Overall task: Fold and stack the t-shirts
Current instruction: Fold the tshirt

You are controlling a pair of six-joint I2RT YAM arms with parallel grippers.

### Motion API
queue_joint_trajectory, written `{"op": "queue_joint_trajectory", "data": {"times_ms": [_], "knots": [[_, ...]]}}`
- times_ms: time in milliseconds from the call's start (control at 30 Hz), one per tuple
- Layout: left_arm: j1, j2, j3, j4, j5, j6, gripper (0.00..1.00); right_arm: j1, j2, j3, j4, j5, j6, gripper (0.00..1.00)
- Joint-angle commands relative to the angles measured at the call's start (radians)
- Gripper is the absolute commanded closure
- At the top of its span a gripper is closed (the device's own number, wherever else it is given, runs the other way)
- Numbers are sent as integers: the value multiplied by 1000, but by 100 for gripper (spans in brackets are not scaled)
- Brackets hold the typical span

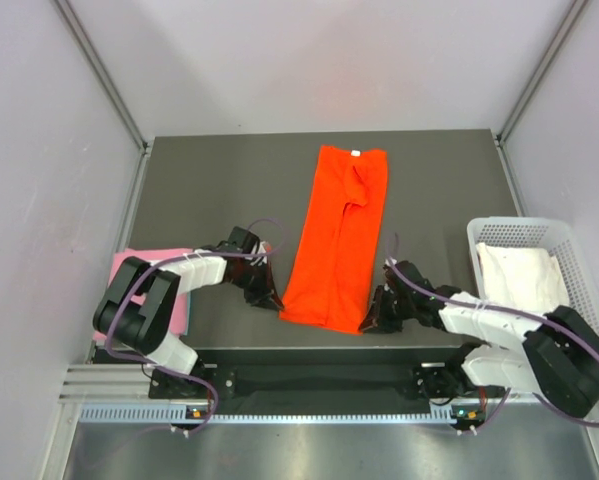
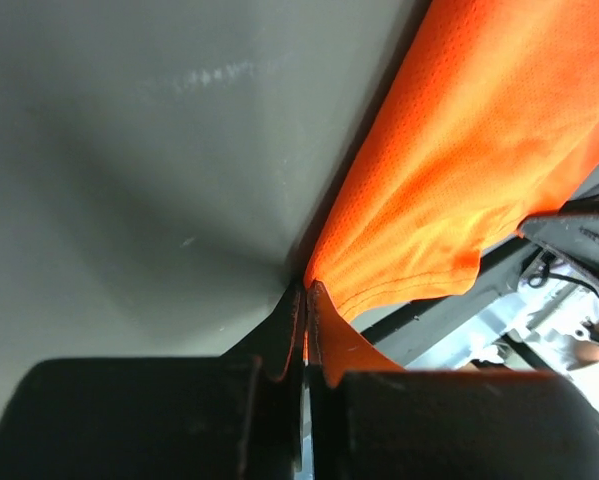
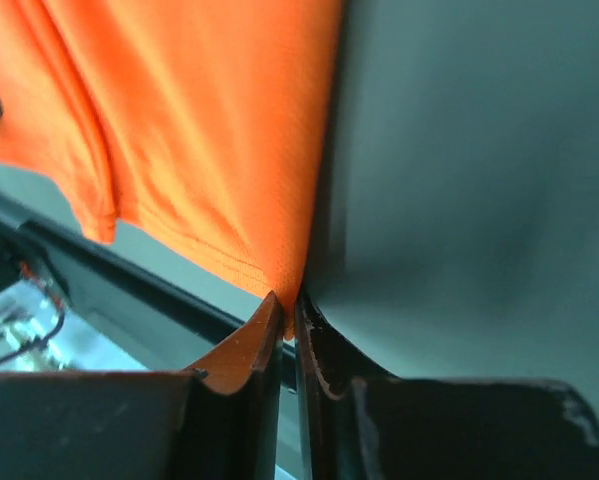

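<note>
Pale grey walls [image 1: 329, 60] are closing in a dark grey table [image 1: 209, 180] on three sides, and this table is filling the middle of the top view. On it the orange-red t-shirt [image 1: 339, 240] is lying as one long narrow strip, folded along its length, running from the far part of the table to the near edge, with the neck at the far end. At the right side a white plastic basket [image 1: 519, 228] is standing on the table, and the white t-shirt [image 1: 519, 275] is lying crumpled inside it. At the left side the pale pink t-shirt [image 1: 181, 310] is lying flat at the near left corner, partly hidden under the left arm [image 1: 169, 285]. The right arm [image 1: 499, 325] is reaching in from the basket side toward the strip. The left gripper [image 1: 269, 297] is sitting at the near left corner of the orange-red t-shirt; in the left wrist view its fingers are pressed together on the hem corner [image 2: 306, 300], and the orange cloth [image 2: 479, 160] is spreading away from them over the table. The right gripper [image 1: 372, 318] is sitting at the near right corner, and in the right wrist view it is also pinching the hem corner [image 3: 287, 305] between closed fingers, with the cloth [image 3: 199, 120] hanging out to its left. A small white label [image 1: 355, 153] is showing at the neck.
</note>
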Motion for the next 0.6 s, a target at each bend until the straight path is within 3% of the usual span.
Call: {"op": "queue_joint_trajectory", "data": {"times_ms": [0, 167, 400, 467, 500, 567], "knots": [[-1, -24, -45, 23, 12, -13, 100, 15, -75, -24, -183, 175, 36, 92], [-26, -76, -99, 81, 41, -85, 100, 15, -250, -24, -315, 251, 37, 95], [-102, -145, -176, 150, 29, -226, 100, 16, -169, -31, -264, 111, -17, 86], [-116, -180, -190, 147, 28, -243, 91, 18, -174, -28, -279, 91, -16, 77], [-118, -192, -199, 138, 25, -251, 79, 18, -184, -24, -287, 89, -29, 69], [-119, -231, -194, 74, 8, -241, 59, 18, -226, 21, -335, 143, -49, 61]]}}
